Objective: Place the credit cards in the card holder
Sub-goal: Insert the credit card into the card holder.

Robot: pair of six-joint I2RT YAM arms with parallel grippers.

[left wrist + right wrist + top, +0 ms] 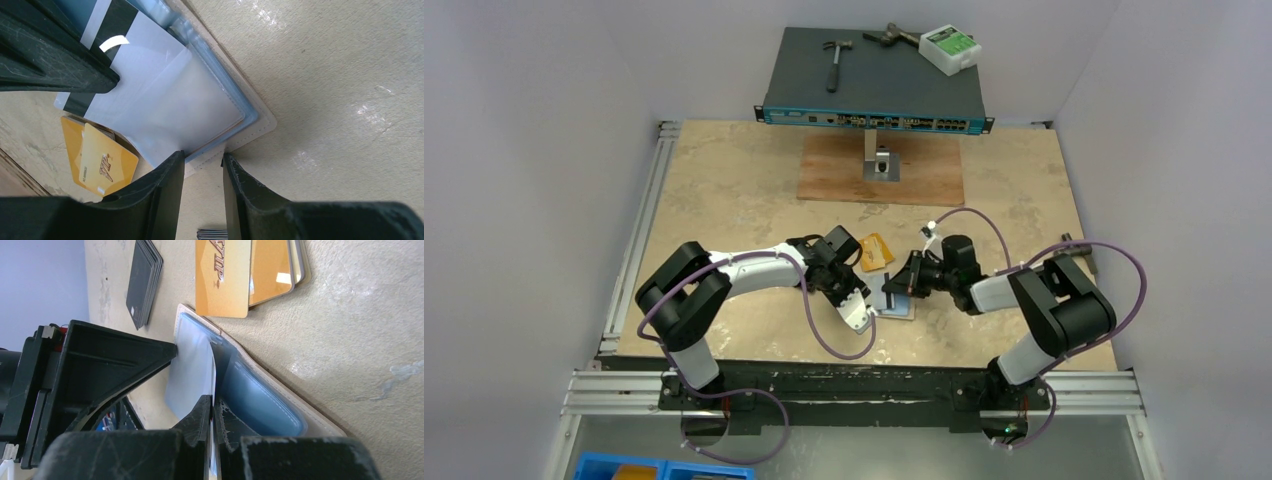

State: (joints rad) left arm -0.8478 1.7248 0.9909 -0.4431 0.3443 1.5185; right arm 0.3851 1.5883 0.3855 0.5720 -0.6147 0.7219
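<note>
On the counter [724, 190], a silver-grey card [192, 365] is pinched by the right pincer [212, 407], edge-on at the card holder [260, 395]; the left pincer [202, 160] is narrowly parted, empty.

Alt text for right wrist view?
The right gripper holds a thin silver-white plastic card edge-on at the bluish pockets of the open beige folding card holder. Orange-yellow plastic cards and a stack of dark cards lie beyond.
</note>
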